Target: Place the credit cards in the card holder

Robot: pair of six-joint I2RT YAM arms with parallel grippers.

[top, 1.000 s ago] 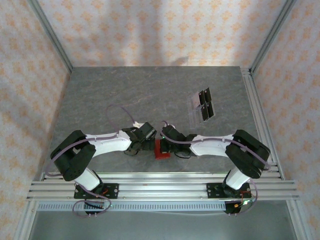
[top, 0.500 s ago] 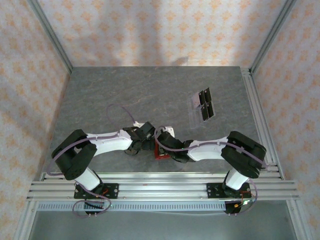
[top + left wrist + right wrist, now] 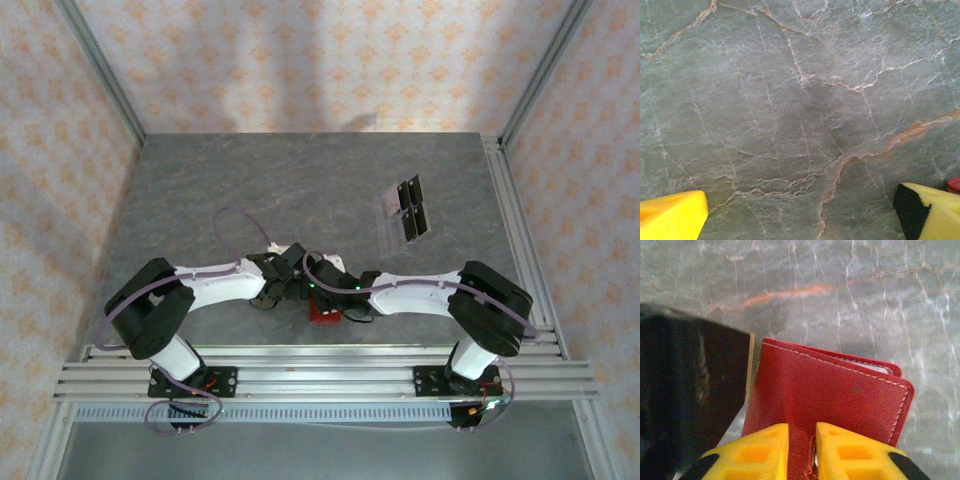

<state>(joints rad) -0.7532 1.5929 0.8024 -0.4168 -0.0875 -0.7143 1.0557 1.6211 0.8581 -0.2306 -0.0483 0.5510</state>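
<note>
- Right end effector (image 3: pixel 802 432): narrow. Its yellow fingers (image 3: pixel 760 450) stand close together, with the 6 o'clock edge of the wallet (image 3: pixel 830 395) in the slit between them. I cannot tell whether they press on the leather.
- The wallet is red with pale stitching. It lies folded and flat on the surface (image 3: pixel 865 290), and a pale lining peeps out at its 2 o'clock corner.
- Just beside the wallet, at its 9 o'clock in the right wrist view, is a black shape (image 3: pixel 690 390), too blurred to name.
- Left end effector (image 3: pixel 800 200): wide and holding nothing. Its fingers (image 3: pixel 670 215) sit in the two lower corners of its view, with bare veined surface (image 3: pixel 790 100) between them.
- From above, both end effectors meet at 6 o'clock of the surface (image 3: pixel 250 190), close to its near edge. The right end effector (image 3: pixel 325 298) is over the wallet (image 3: pixel 322 314). The left end effector (image 3: pixel 292 290) is just beside the wallet at its 10 o'clock.
- The cards (image 3: pixel 412 220) lie flat in a small cluster at 2 o'clock of the surface, well apart from the wallet and from both end effectors. Their black parts are toward 3 o'clock.
</note>
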